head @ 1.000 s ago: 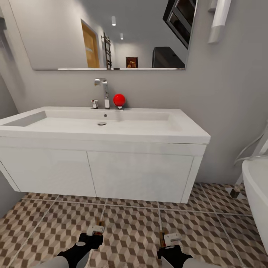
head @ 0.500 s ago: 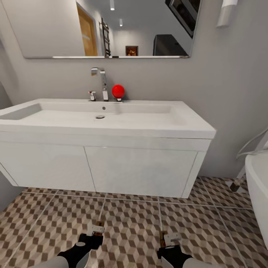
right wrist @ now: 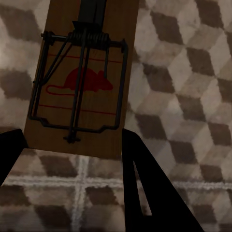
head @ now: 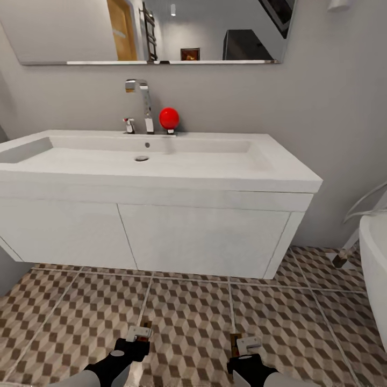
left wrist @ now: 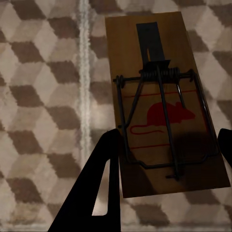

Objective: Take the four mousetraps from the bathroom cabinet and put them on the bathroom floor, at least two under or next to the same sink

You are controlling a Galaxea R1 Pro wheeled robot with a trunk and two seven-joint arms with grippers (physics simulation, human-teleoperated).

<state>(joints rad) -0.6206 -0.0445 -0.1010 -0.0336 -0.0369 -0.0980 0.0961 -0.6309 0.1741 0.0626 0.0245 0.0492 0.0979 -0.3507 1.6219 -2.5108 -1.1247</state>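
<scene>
A grey-walled bathroom with a floor of large square tiles (head: 188,317) printed in a brown, beige and white cube pattern, crossed by pale grout lines. Mounted on the wall is a wide white rectangular basin (head: 161,161) over a white two-door vanity (head: 145,236); the bowl of the basin holds nothing but its drain. A tall chrome tap (head: 141,105) stands at the back rim of the basin, with a glossy red ball (head: 169,117) just beside it. A wall mirror (head: 150,29) hangs above the basin, and the white curved edge of a bathtub (head: 376,269) lies beside the vanity. In front of the vanity, over the tiles, the left gripper (head: 141,330) pinches a flat dark-brown wooden mousetrap (left wrist: 164,101) with a wire spring bar and a red mouse print; its black fingers (left wrist: 96,193) press the trap's long edges. The right gripper (head: 240,344) likewise clamps a second such mousetrap (right wrist: 82,77) between its fingers (right wrist: 145,188). Both traps are held above the floor, well apart from each other.
</scene>
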